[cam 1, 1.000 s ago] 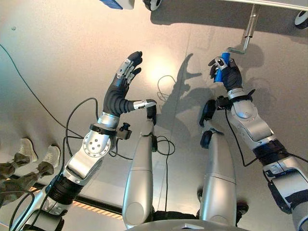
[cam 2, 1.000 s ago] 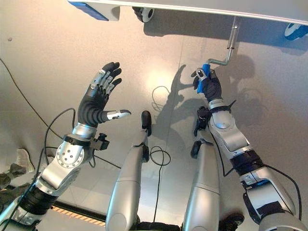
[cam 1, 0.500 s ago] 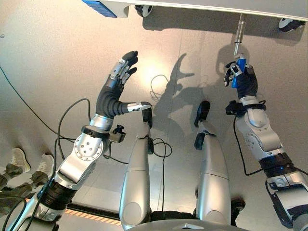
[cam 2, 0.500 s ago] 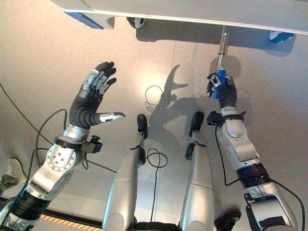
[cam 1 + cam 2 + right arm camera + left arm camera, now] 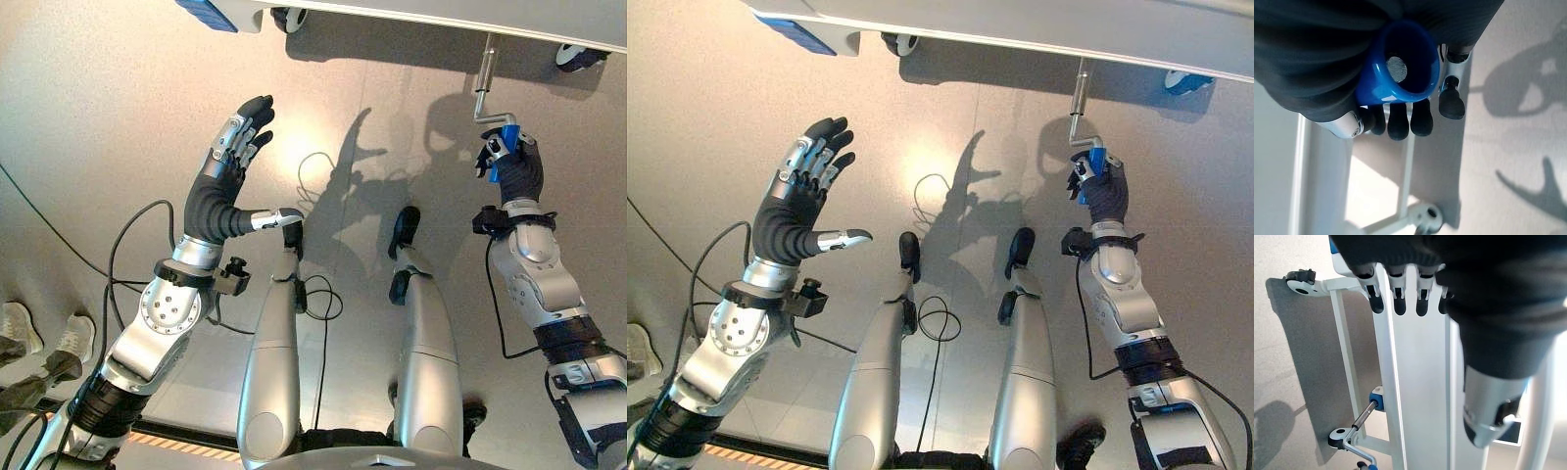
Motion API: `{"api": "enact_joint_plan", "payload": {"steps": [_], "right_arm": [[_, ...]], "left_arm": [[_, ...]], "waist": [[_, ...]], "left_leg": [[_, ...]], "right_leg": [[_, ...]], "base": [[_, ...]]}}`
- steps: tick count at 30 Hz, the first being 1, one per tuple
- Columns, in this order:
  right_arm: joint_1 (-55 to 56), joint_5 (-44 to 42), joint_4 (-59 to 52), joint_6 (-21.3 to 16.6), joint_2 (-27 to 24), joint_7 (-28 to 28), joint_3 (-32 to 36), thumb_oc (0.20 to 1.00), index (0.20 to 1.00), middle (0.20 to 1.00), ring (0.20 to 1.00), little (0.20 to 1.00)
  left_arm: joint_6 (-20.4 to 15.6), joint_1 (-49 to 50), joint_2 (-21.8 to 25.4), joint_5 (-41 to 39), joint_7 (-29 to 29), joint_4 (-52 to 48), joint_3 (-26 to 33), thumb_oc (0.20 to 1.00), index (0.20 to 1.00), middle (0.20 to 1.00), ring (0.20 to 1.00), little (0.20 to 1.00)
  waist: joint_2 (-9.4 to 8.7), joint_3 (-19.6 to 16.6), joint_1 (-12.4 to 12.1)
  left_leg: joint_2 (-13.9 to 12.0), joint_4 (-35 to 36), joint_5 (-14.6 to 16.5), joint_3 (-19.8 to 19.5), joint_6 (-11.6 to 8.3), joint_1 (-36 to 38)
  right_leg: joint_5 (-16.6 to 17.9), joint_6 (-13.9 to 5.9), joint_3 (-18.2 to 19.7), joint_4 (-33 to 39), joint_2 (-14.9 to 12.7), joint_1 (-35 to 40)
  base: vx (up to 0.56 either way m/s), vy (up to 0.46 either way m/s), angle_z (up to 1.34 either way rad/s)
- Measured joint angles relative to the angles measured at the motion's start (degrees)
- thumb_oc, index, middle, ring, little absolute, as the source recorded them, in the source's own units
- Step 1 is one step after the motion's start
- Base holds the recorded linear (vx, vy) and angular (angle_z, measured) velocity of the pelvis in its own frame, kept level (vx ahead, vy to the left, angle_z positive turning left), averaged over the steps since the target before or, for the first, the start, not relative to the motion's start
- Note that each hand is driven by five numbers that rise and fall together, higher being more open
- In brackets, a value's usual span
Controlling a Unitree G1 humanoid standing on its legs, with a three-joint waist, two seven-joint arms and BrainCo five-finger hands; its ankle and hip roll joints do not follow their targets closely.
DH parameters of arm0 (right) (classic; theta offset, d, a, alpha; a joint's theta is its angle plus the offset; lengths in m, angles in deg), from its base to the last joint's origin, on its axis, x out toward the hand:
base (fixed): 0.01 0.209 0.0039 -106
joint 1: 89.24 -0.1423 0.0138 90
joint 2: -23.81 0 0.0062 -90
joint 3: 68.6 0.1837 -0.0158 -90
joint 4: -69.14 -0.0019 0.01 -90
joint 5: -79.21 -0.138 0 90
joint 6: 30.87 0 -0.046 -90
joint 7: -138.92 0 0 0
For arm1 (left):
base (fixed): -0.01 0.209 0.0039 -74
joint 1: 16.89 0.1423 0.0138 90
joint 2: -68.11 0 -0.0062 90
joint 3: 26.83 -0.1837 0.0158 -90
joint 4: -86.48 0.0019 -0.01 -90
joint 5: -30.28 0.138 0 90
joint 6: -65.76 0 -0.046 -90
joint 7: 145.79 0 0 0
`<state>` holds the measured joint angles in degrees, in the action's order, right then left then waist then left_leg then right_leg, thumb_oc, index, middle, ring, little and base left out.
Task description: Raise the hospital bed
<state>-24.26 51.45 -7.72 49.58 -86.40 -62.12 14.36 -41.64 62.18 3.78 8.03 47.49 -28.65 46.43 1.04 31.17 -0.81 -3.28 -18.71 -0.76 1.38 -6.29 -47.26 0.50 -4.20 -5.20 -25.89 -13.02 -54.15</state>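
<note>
Currently, item one: hospital bed (image 5: 1038, 24), pale frame along the far edge of the floor, a castor wheel (image 5: 893, 43) under it. Landmark for all entries below.

Item two: crank (image 5: 483, 83), a metal rod coming out from under the bed frame toward the robot, bent sideways at its near end, ending in a blue handle (image 5: 508, 147). Handle sits just off the bed's near edge, over bare floor.

Item three: right hand (image 5: 1101, 188), clenched around the blue handle; the right wrist view shows the handle's (image 5: 1400, 63) round end poking out of the palm with dark fingertips (image 5: 1399, 122) curled beside it. Firm wrap, no slack visible.

Item four: left hand (image 5: 230, 162), well clear of the bed, raised over the floor, fingers straight and spread, thumb out, holding nothing. In its own wrist view the fingertips (image 5: 1398, 301) hang above the white bed frame (image 5: 1420, 396) without touching.

Step in hand, by judgement: winding the crank to lift the bed. Done well: keep the handle's path a true circle about the rod's axis, let the wrist follow so the handle can spin in the grasp, avoid pulling the rod sideways, keep the forearm off the frame.
</note>
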Motion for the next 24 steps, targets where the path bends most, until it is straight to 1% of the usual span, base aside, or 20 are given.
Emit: {"api": "enact_joint_plan", "payload": {"steps": [5, 6, 9, 10, 12, 15, 18, 19, 21, 22, 24], "right_arm": [[-1.27, 2.38, 4.12, -0.65, -0.76, -1.41, 0.26, 0.2, 0.2, 0.2, 0.2, 0.2], [-1.77, 2.62, 5.73, -1.46, -0.74, -1.55, 0.26, 0.2, 0.2, 0.2, 0.2, 0.2], [-2.41, 3.23, 7.96, -2.25, -0.75, -2.08, 0.37, 0.2, 0.2, 0.2, 0.2, 0.2], [-3.51, 3.95, 11.41, -3.11, -0.85, -2.19, 0.38, 0.2, 0.2, 0.2, 0.2, 0.2], [-4.18, 4.12, 13.12, -3.16, -0.92, -2.21, 0.4, 0.2, 0.2, 0.2, 0.2, 0.2], [-7.25, 4.22, 21.06, -4.1, -0.8, -2.2, 0.2, 0.2, 0.2, 0.2, 0.2, 0.2], [-8.74, 4.25, 24.97, -4.3, -0.6, -2.18, -0.14, 0.2, 0.2, 0.2, 0.2, 0.2], [-10.8, 4.23, 29.26, -4.17, -0.55, -2.15, -0.59, 0.2, 0.2, 0.2, 0.2, 0.2], [-12.81, 4.23, 33.07, -4.18, -0.38, -1.93, -1.0, 0.2, 0.2, 0.2, 0.2, 0.2], [-16.2, 4.16, 39.76, -4.17, -0.18, -1.58, -2.18, 0.2, 0.2, 0.2, 0.2, 0.2], [-18.1, 4.02, 43.35, -3.71, -0.08, -1.27, -2.54, 0.2, 0.2, 0.2, 0.2, 0.2]], "left_arm": [[-0.01, 0.11, 0.08, -1.23, 0.0, 0.0, -0.17, 1.0, 1.0, 1.0, 1.0, 1.0], [-0.08, 0.1, 0.09, -1.23, 0.0, -0.01, -0.37, 1.0, 1.0, 1.0, 1.0, 1.0], [-0.08, 0.08, 0.1, -1.23, 0.0, 0.01, -0.63, 1.0, 1.0, 1.0, 1.0, 1.0], [-0.09, 0.06, 0.3, -1.25, 0.03, 0.0, -0.95, 1.0, 1.0, 1.0, 1.0, 1.0], [-0.08, -0.08, 1.74, -1.26, 0.03, 0.01, -1.89, 1.0, 1.0, 1.0, 1.0, 1.0], [-0.12, -0.8, 2.32, -1.29, 0.04, 0.02, -3.73, 1.0, 1.0, 1.0, 1.0, 1.0], [-0.12, -1.01, 2.33, -1.59, 0.05, 0.07, -4.99, 1.0, 1.0, 1.0, 1.0, 1.0], [-0.12, -1.37, 2.33, -1.6, 0.04, 0.07, -5.44, 1.0, 1.0, 1.0, 1.0, 1.0], [-0.12, -1.65, 2.34, -1.6, 0.05, 0.08, -5.68, 1.0, 1.0, 1.0, 1.0, 1.0], [-0.12, -2.29, 2.35, -1.6, 0.07, 0.11, -6.18, 1.0, 1.0, 1.0, 1.0, 1.0], [-0.13, -3.03, 2.32, -1.59, 0.08, 0.27, -7.09, 1.0, 1.0, 1.0, 1.0, 1.0]], "waist": [[-0.27, -0.08, 0.0], [-0.36, -0.13, -0.01], [-0.55, -0.13, 0.11], [-0.82, -0.1, 0.09], [-1.17, -0.1, 0.13], [-1.21, -0.12, 0.07], [-1.22, -0.12, -0.01], [-1.24, -0.13, -0.16], [-1.24, -0.13, -0.23], [-1.22, -0.14, -0.5], [-1.21, -0.17, -0.87]], "left_leg": [[0.81, -0.79, 0.4, 0.23, 0.66, -0.13], [0.85, -0.77, 0.42, 0.33, 0.72, -0.26], [0.92, -0.75, 0.44, 0.48, 0.88, -0.54], [0.98, -0.74, 0.53, 0.8, 1.04, -0.48], [1.01, -0.77, 0.66, 1.34, 1.23, -0.46], [1.15, -0.95, 0.79, 1.41, 1.43, -0.46], [1.31, -1.09, 0.83, 1.39, 1.51, -0.5], [1.36, -1.21, 0.86, 1.4, 1.58, -0.53], [1.47, -1.32, 0.83, 1.39, 1.63, -0.58], [1.5, -1.33, 0.75, 1.4, 1.73, -0.61], [1.76, -1.43, 0.72, 1.41, 1.78, -0.76]], "right_leg": [[0.56, -0.74, 0.87, 0.42, -0.66, 0.1], [0.94, -0.86, 0.96, 1.0, -0.64, 0.13], [1.47, -1.0, 1.03, 1.88, -0.64, 0.12], [1.59, -1.12, 1.32, 2.08, -0.69, 0.13], [1.67, -1.25, 1.43, 2.2, -0.72, 0.01], [1.73, -1.35, 1.52, 2.21, -0.97, 0.06], [1.76, -1.43, 1.54, 2.17, -1.17, 0.07], [1.82, -1.53, 1.61, 2.16, -1.21, 0.09], [1.89, -1.62, 1.63, 2.15, -1.31, 0.11], [1.95, -1.7, 1.66, 2.14, -1.44, 0.08], [2.0, -1.77, 1.63, 2.16, -1.52, 0.04]], "base": [[0.0, 0.0, -0.01], [0.0, -0.002, -0.04], [0.0, 0.006, -0.04], [0.0, 0.004, -0.07], [0.0, -0.005, -0.05], [0.0, 0.0, 0.0], [0.0, 0.0, 0.0], [0.0, 0.0, 0.0], [0.0, 0.0, 0.0], [0.0, 0.0, 0.0], [0.0, 0.0, 0.0]]}}
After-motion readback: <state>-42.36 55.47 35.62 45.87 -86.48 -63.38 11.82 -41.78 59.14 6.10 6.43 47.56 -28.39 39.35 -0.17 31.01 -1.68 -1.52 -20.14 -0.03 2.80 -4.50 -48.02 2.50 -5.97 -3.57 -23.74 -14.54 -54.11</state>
